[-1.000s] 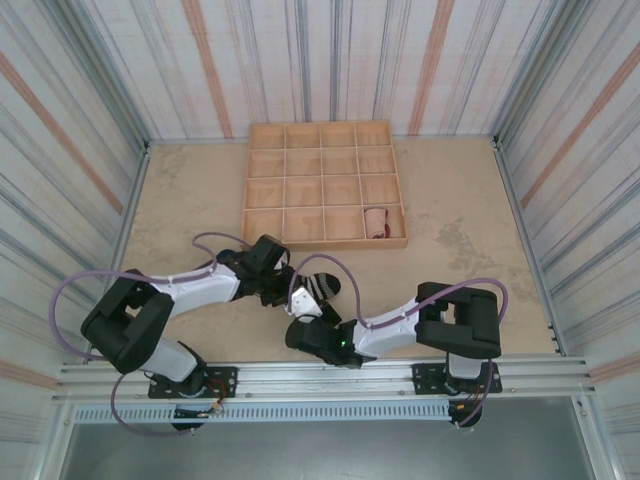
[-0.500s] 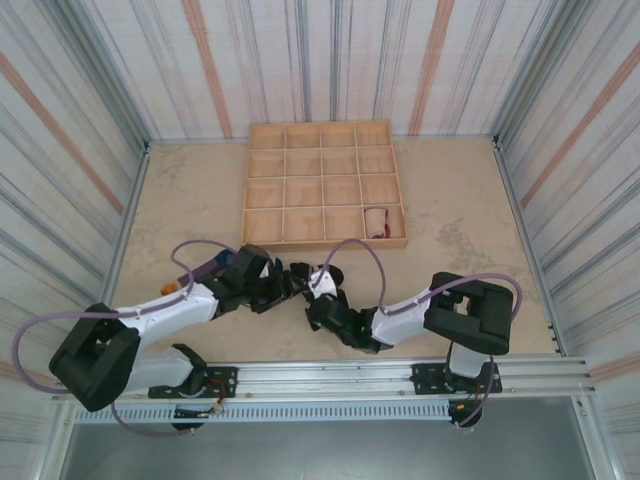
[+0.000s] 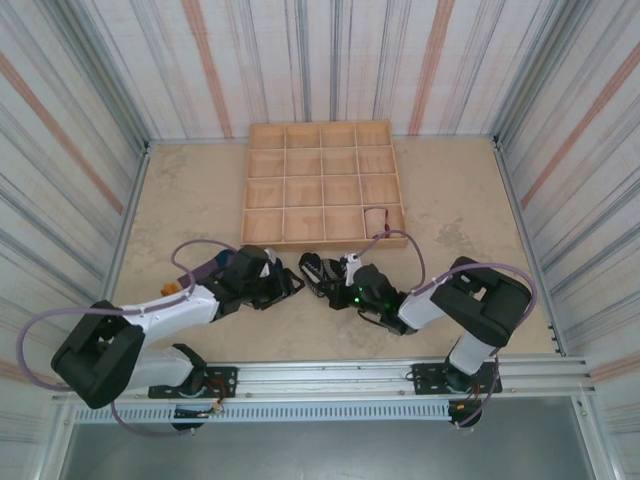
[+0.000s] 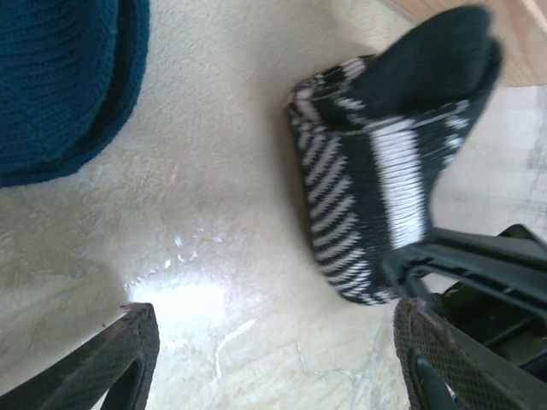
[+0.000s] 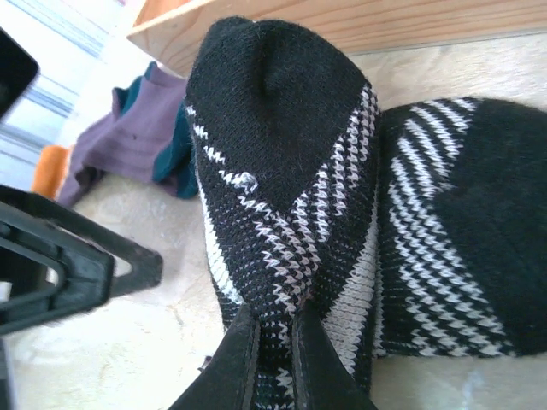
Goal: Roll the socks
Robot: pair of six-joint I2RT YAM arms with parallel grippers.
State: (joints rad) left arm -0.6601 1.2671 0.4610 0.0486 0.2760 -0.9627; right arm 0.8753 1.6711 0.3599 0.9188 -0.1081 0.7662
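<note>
**Top external view.** The wooden tray [image 3: 325, 185] lies at the far middle of the table [image 3: 450, 200]. The peach sock [image 3: 375, 218] sits rolled in the tray's nearest row, rightmost compartment. The black-and-white striped sock [image 3: 316, 268] lies on the table just in front of the tray's near edge, between the two grippers. The left gripper [image 3: 288, 284] is low over the table just left of this sock. The right gripper [image 3: 330, 280] meets the sock from the right. The purple sock [image 3: 201, 270] lies beside the left arm, largely hidden by it.

**Left wrist view.** The left gripper [image 4: 273, 359] is spread wide. Its two fingertips sit at the bottom corners of the view with bare table between them, and it holds nothing. The black-and-white striped sock [image 4: 376, 196] is bunched ahead and to the right, apart from both fingertips. The teal part of the purple sock [image 4: 60, 77] fills the upper left corner. Part of the right gripper [image 4: 487, 273] shows at the lower right, against the striped sock.

**Right wrist view.** The right gripper [image 5: 273, 354] is closed, pinching a fold of the black-and-white striped sock [image 5: 282, 171] between its fingertips. The sock's black end rises in front of the wooden tray [image 5: 342, 21]. The purple sock [image 5: 128, 137] lies behind on the left. The left gripper [image 5: 60, 265] shows at the left edge, clear of the striped sock.
</note>
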